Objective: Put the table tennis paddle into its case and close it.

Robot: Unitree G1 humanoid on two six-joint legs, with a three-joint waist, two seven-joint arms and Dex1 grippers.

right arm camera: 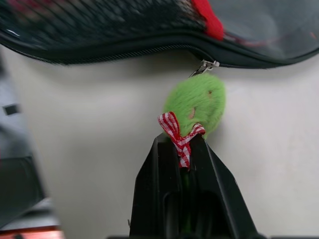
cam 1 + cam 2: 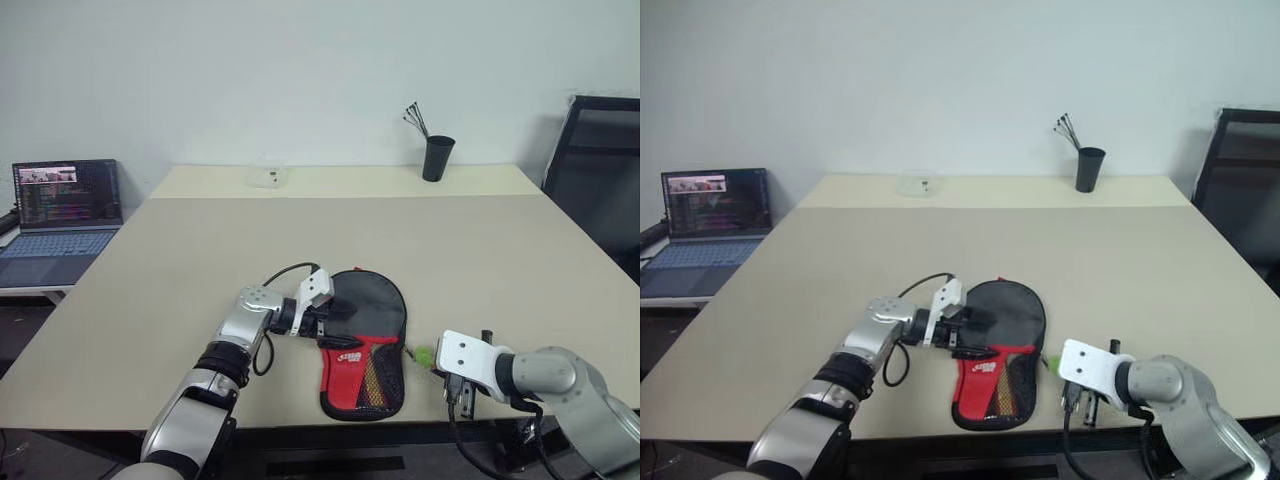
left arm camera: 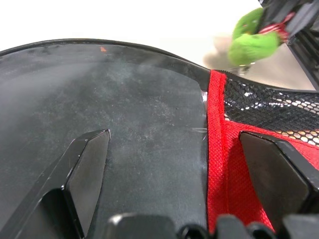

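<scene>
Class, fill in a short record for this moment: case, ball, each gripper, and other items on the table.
case: black and red paddle case flat near table's front edge
ball: green fuzzy ball on its zipper pull
left gripper: left gripper open, fingers over the case
right gripper: right gripper shut on the ball's checked ribbon
other: black cup, small clear plastic box

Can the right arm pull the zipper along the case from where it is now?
Probably yes. The right gripper is shut on the red checked ribbon of the green ball, which hangs from the zip pull at the case edge. The left gripper rests open on the case, steadying it.
</scene>
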